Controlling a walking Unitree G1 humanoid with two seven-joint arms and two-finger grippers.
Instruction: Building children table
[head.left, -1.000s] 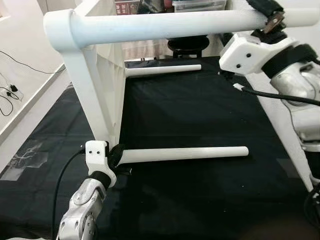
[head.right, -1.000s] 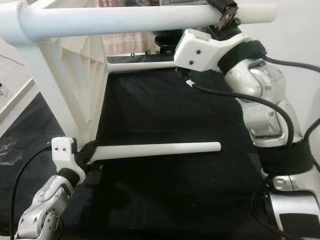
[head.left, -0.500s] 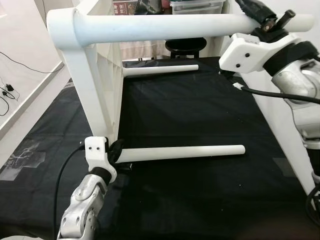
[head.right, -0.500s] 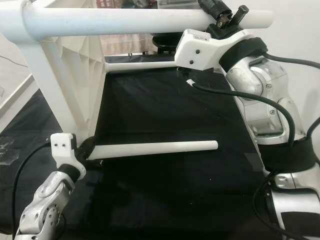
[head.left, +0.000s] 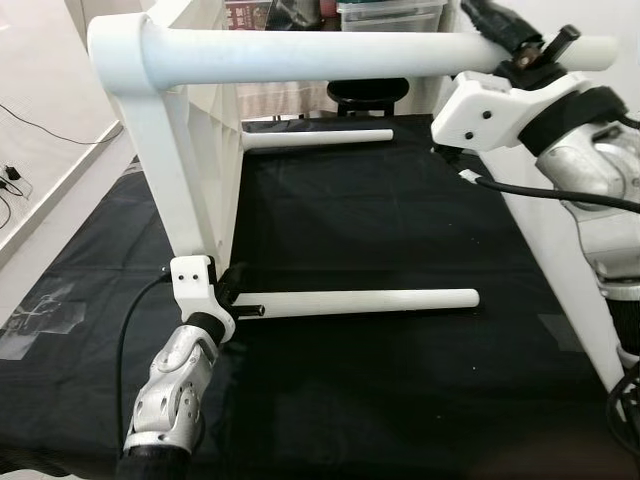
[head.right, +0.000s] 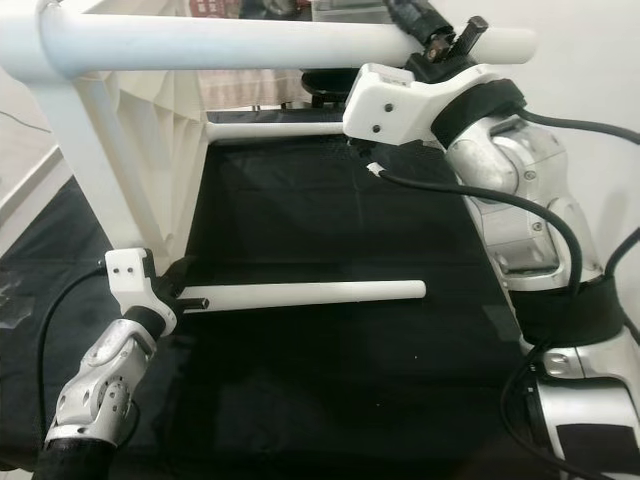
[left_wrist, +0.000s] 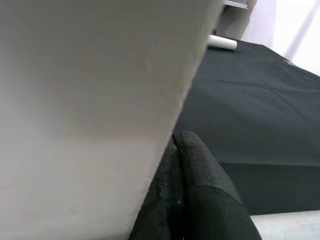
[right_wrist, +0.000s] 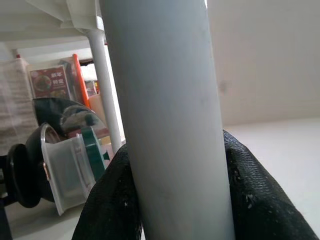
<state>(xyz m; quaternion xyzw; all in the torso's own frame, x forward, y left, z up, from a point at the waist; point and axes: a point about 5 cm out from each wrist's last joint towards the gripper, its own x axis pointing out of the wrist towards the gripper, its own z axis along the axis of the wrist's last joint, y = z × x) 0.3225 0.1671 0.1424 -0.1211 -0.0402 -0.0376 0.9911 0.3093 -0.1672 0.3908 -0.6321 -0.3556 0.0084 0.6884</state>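
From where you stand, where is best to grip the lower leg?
Probably the lower leg's middle or free right end, coming from above: it runs level, clear over the black mat, its other end fixed to the tabletop.

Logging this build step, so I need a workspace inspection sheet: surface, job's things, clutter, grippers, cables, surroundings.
Surface: black mat on the floor.
Job's things: white table frame on its side; upper leg and lower leg jut out sideways.
Clutter: nothing seen.
Grippers: right gripper clamps the upper leg; left gripper at the lower leg's base, fingers pressed together.
Cables: black cables along both arms.
Surroundings: storage box, white wall.
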